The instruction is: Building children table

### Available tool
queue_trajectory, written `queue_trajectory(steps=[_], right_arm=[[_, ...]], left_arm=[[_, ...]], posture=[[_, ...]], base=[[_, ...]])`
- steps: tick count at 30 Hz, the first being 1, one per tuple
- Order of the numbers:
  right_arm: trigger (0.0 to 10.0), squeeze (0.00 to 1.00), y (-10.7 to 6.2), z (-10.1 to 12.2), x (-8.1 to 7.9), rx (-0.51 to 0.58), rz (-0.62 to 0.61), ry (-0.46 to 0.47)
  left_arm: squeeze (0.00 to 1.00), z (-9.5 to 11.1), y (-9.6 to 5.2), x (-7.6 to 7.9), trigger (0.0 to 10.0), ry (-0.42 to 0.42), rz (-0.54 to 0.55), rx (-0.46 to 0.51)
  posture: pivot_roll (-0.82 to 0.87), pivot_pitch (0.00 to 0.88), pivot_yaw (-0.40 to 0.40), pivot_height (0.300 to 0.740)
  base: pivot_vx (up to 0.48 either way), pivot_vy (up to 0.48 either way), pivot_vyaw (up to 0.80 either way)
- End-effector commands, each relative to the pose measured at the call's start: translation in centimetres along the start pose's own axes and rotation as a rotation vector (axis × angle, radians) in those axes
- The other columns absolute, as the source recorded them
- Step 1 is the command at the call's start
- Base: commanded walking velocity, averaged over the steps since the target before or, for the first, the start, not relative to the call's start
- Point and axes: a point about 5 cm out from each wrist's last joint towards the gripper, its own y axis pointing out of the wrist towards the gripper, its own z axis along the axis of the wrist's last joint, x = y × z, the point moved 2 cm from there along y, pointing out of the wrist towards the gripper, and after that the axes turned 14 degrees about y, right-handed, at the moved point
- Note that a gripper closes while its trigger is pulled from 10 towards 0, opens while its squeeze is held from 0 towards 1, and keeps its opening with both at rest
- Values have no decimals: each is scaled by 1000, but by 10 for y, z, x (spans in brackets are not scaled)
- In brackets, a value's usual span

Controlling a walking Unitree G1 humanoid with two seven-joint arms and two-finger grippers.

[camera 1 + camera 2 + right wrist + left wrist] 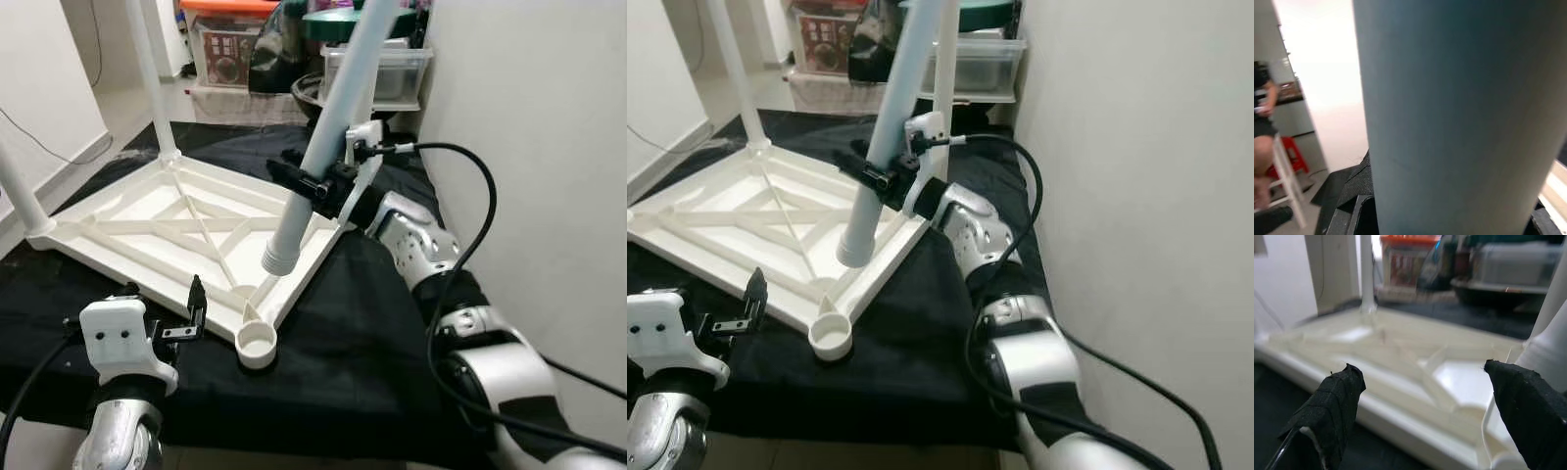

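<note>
Lying upside down on black cloth (372,323): white tabletop (127,220), ribs facing up, three legs (147,69) already standing at all corners but the near one. Gripping loose pale leg (328,127) mid-shaft: right gripper (312,184), fingers pinching it from both sides, tilted toward 1 o'clock. Hanging just above and slightly to 12 o'clock of near corner socket (257,345): leg's threaded lower end, not yet seated. Hovering at 9 o'clock of that socket, close to tabletop's near edge: left gripper (196,308), fingers (1334,406) spread apart, holding nothing. Sitting at 12 o'clock beyond cloth: storage bins (382,69).
</note>
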Motion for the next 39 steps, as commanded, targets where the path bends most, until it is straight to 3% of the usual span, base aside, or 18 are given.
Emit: queue_trajectory(steps=[1, 8, 24, 27, 30, 31, 34, 36, 39], right_arm=[[10000, 0, 8, 2, -3, -26, 12, -41], [10000, 0, 11, 3, -3, 3, -6, -17], [10000, 0, 6, 5, -1, -7, 29, -6], [10000, 0, 0, 11, -3, -14, 92, 12], [10000, 0, -7, 12, -6, -61, 176, 11], [10000, 0, -11, 11, -7, -112, 219, -3], [10000, 0, -13, 10, -8, -146, 237, -19], [10000, 0, -20, 10, -16, -199, 380, -30], [10000, 0, -23, 12, -19, -203, 429, -27]], left_arm=[[0, 0, -6, -1, 10000, 3, 5, -18], [0, 0, -11, 1, 10000, 2, -10, -32], [0, 1, -12, 8, 10000, -12, -18, -47], [0, 2, -13, 12, 10000, -16, -33, -47], [0, 3, -18, 21, 10000, -42, -109, -43], [0, 3, -24, 28, 10000, -64, -183, -46], [0, 3, -29, 33, 10000, -72, -226, -52], [0, 7, -48, 51, 10000, -140, -399, -67], [0, 10, -56, 58, 10000, -174, -468, -69]], posture=[[78, 128, -53, 740], [78, 158, -48, 740], [69, 168, -42, 740], [72, 178, -40, 740], [78, 187, -38, 740], [79, 188, -36, 740], [80, 191, -34, 740], [102, 209, -23, 740], [102, 209, -23, 740]], base=[[0, 0, 0], [0, 409, 0], [0, 0, 0], [0, 0, 0], [0, 0, 0], [0, 0, 0], [0, 0, 0], [0, 0, 0], [0, 0, 0]])
